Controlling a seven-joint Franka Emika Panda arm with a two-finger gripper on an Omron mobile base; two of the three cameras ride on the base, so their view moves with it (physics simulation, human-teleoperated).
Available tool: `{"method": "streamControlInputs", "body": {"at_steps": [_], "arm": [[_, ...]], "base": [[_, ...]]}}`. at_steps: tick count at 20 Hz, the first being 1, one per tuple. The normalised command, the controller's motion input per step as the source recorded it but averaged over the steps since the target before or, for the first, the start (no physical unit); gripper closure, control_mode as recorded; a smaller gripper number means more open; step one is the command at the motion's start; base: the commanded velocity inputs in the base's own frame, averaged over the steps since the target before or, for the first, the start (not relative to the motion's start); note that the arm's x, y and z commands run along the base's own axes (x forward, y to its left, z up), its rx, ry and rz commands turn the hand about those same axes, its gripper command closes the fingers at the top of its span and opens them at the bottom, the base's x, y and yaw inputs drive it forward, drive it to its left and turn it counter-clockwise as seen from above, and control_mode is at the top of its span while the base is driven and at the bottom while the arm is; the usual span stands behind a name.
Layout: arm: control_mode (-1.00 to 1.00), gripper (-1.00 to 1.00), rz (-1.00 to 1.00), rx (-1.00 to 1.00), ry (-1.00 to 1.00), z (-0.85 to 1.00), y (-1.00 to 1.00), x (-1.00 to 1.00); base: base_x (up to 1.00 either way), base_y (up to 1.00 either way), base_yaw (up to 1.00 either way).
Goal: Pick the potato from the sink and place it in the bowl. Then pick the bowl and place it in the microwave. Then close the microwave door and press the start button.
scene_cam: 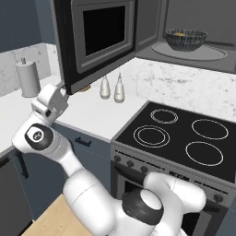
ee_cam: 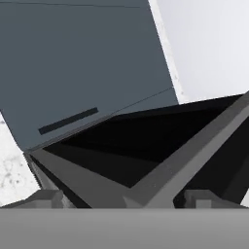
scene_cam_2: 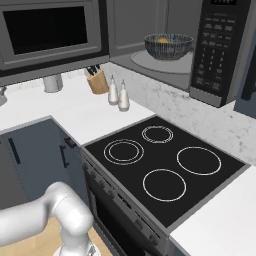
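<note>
The microwave (scene_cam_2: 216, 50) stands open above the counter, and its door (scene_cam: 99, 39) swings out to the left. Inside, the dark streaked bowl (scene_cam: 185, 39) rests on the pale turntable plate, with the yellow potato (scene_cam: 179, 33) in it. Both also appear in the right base view: the bowl (scene_cam_2: 168, 46) and the potato (scene_cam_2: 162, 40). My gripper (scene_cam: 61, 93) is at the lower outer corner of the door, on its far left side. In the hand view the gripper (ee_cam: 125, 200) is open, its fingertips (ee_cam: 46, 198) wide apart, with the door's dark frame (ee_cam: 146, 165) close in front. The sink is out of view.
A black stove (scene_cam: 184, 138) with ring burners lies below the microwave. Two pale bottles (scene_cam: 112, 88) and a knife block (scene_cam_2: 97, 80) stand on the white counter (scene_cam: 87, 110) under the door. A paper towel roll (scene_cam: 27, 78) is at the far left. Blue-grey cabinets (ee_cam: 82, 63) hang close by.
</note>
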Motion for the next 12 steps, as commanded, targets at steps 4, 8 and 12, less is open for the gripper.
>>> {"method": "streamControlInputs", "body": {"at_steps": [4, 8, 12], "arm": [[-1.00, -1.00, -0.10, 0.02, 0.00, 0.41, -0.54, 0.00], [-1.00, -1.00, -0.08, 0.04, 0.00, 0.39, -0.61, 0.00], [-1.00, -1.00, -0.07, 0.04, 0.00, 0.27, -0.65, 0.00]], "base": [[0.00, 0.00, 0.00], [0.00, 0.00, 0.00], [0.00, 0.00, 0.00]]}}
